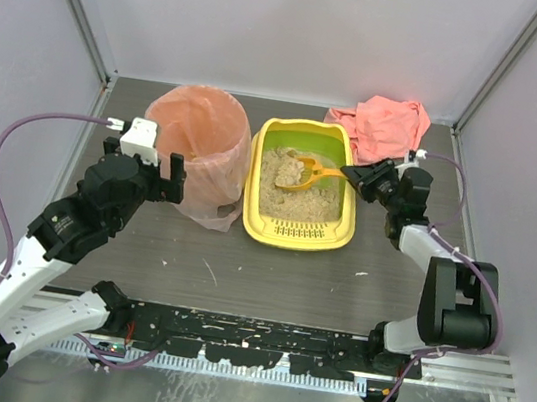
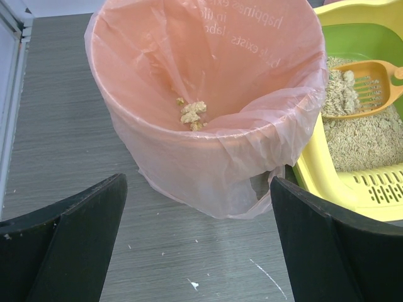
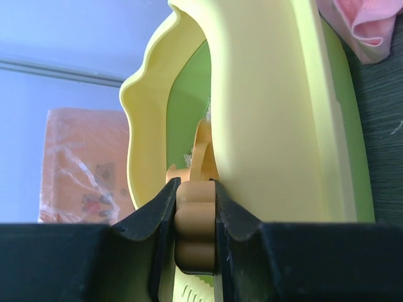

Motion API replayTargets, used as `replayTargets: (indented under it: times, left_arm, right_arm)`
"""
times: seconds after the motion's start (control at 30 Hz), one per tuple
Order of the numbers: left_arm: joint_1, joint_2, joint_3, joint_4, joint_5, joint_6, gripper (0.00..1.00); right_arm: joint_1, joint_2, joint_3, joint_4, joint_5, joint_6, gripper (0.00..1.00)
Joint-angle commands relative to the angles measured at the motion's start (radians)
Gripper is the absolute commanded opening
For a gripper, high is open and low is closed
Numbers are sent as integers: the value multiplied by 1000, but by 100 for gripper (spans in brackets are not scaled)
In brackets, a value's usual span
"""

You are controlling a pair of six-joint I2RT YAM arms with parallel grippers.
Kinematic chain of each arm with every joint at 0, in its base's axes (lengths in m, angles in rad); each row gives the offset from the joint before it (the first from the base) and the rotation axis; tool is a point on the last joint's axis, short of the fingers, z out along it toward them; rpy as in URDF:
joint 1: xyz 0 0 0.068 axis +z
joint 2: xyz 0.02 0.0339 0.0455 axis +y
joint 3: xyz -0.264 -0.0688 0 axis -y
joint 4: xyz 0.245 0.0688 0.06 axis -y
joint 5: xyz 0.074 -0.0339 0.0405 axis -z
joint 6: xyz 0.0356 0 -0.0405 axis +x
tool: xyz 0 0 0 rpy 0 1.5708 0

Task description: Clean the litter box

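Right fingers clamped on the handle end of the orange litter scoop. Scoop head out ahead of them, on or just above the beige litter; cannot tell which. Yellow litter box directly beyond the fingertips, side wall hard beside the handle.

Left fingers spread wide, gripping nothing. Pink-bagged bin just ahead of them, a few clumps inside.

Risks:
- Grip far back on the handle: likely twist or sag under a loaded head.
- Spill onto tabletop while crossing from box to bin.
- Handle snagging the box wall on lift.
- Light bin nudged aside.
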Motion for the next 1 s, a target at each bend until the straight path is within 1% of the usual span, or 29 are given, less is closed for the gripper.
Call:
replayTargets:
  times: [0.0, 0.1, 0.2, 0.3, 0.43, 0.53, 0.63, 0.67, 0.73, 0.87, 0.97]
  left_arm:
    - [6, -28, -5, 48, -16, 4, 98]
    - [5, -34, -4, 53, -10, 3, 98]
    - [5, -36, 3, 51, 2, 0, 98]
    - [6, -39, 11, 45, 19, -4, 98]
    - [6, -40, 17, 45, 32, -13, 98]
    - [5, -33, 31, 34, 43, -20, 98]
    - [6, -36, 32, 37, 45, -22, 98]
    - [6, -35, 32, 41, 44, -24, 98]
    - [6, -35, 40, 32, 44, -30, 98]
    - [6, -40, 33, 42, 45, -37, 98]
    - [6, -29, 50, 27, 47, -39, 98]
  right_arm:
    - [-46, -94, -15, 93, -83, 34, 1]
    - [-90, -130, -37, 112, -120, 57, 1]
    - [-143, -152, -73, 179, -156, 115, 1]
    - [-183, -136, -122, 303, -186, 218, 1]
    - [-188, -87, -166, 492, -245, 337, 1]
    - [-231, -66, -208, 561, -240, 407, 1]
    - [-198, -31, -199, 652, -283, 451, 1]
    - [-210, -27, -209, 678, -287, 474, 1]
    - [-255, -20, -237, 683, -262, 503, 1]
    - [-197, 27, -211, 760, -303, 526, 1]
    - [-250, 23, -254, 738, -261, 538, 1]
